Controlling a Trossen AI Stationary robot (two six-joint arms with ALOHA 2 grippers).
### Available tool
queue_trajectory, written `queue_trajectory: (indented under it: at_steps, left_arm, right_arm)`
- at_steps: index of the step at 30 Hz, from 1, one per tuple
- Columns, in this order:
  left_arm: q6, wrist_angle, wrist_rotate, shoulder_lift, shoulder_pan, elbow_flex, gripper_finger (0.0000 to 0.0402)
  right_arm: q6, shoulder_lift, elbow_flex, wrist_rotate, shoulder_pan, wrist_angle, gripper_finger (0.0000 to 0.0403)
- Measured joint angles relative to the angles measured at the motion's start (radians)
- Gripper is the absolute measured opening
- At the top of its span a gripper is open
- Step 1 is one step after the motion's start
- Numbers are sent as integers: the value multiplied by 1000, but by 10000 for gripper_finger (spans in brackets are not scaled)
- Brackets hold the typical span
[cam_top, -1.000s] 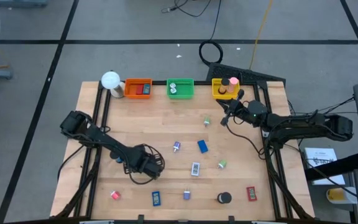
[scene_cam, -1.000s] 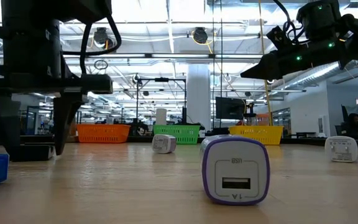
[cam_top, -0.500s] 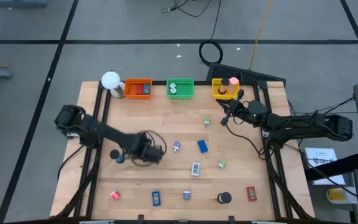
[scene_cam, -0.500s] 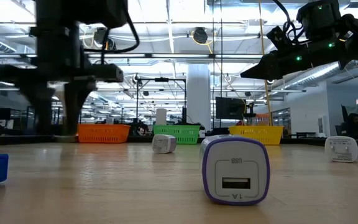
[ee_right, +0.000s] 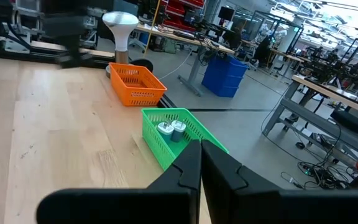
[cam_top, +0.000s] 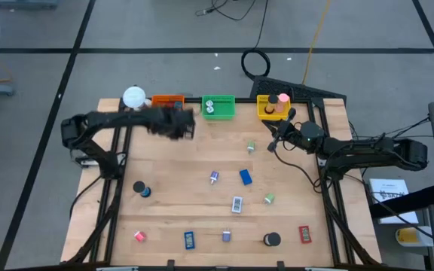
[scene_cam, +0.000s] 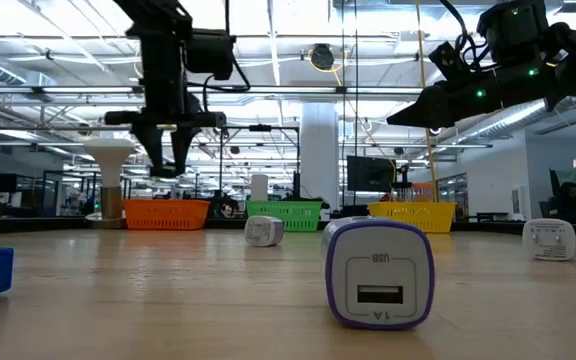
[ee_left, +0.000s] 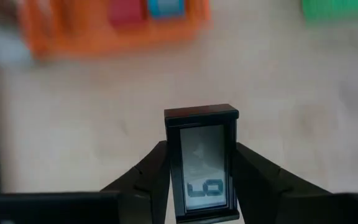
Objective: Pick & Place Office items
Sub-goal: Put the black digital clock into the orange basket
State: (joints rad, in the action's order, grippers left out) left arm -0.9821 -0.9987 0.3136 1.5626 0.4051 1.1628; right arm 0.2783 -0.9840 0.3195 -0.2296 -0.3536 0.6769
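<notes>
- Black flat rectangle (ee_left: 202, 162) with a pale face sits upright between the fingers of the left gripper (cam_top: 173, 120) — jaws partly closed and pressing its two long sides, carried above the tabletop (cam_top: 194, 162) just in front of the orange tray (cam_top: 167, 99).
- Orange tray already holds a red and a blue piece, so I judge the step in hand to be the drop into it; to do it well, bring the piece fully over the tray's inside before lowering, keep it level, and part the jaws only once it is low enough not to bounce out.
- White funnel-shaped top on a brown cylinder base stands just beside that tray; the approach should stay clear of it.
- Right gripper (cam_top: 276, 139) waits near the yellow tray (cam_top: 266, 111), jaws shut on nothing.
- Left wrist view alone shows the held piece and the grip; the high view, blurred at that arm, hides both but places the loose pieces — the blue rectangle (cam_top: 246, 177) among them — spread over the tabletop.
</notes>
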Motion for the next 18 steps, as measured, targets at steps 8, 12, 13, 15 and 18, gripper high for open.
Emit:
queue_trajectory:
  at_steps: [8,12,13,15,18]
  left_arm:
    - [241,33,14,47,287,101,142]
    - [298,55,-5,117,361,129,142]
    - [305,57,-6,139,369,138,142]
    - [322,60,1,177,388,154,142]
    - [328,66,19,223,409,173,143]
  right_arm:
    - [0,0,0,0,0,2,4]
    - [0,0,0,0,0,12,4]
    - [0,0,0,0,0,13,4]
    - [0,0,0,0,0,15,4]
    - [0,0,0,0,0,15,4]
